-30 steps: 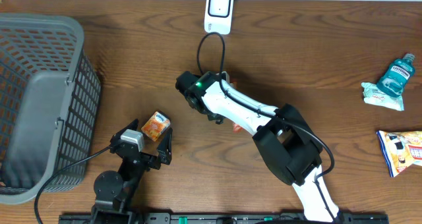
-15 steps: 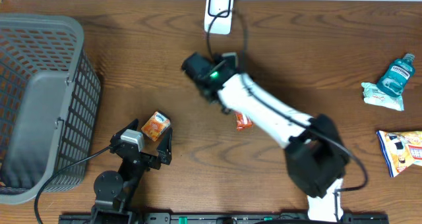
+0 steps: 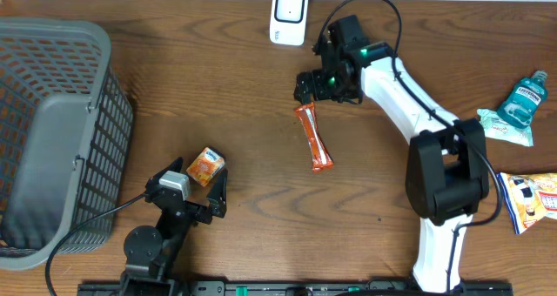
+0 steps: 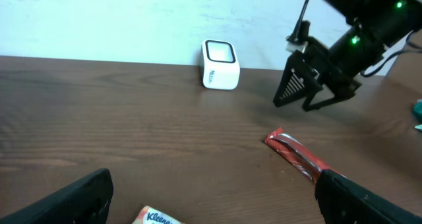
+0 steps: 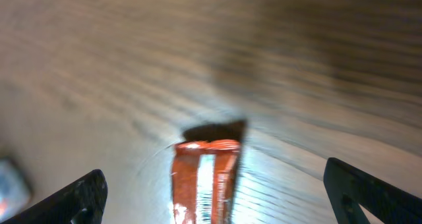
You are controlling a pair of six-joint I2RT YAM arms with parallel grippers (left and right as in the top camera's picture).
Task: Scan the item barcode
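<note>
Right end effector [image 3: 314, 90]: fingers apart, holding nothing, poised just above the far end of the packet [image 3: 313, 137]. The packet lies flat on the surface [image 3: 200, 87], apart from the scanner [image 3: 288, 15], which stands at the far edge. Left end effector [image 3: 190, 191]: fingers apart, empty, well above the level of a tissue pack [image 3: 206, 166].

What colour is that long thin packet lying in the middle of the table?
The packet is orange-red; the overhead view shows it best.
</note>
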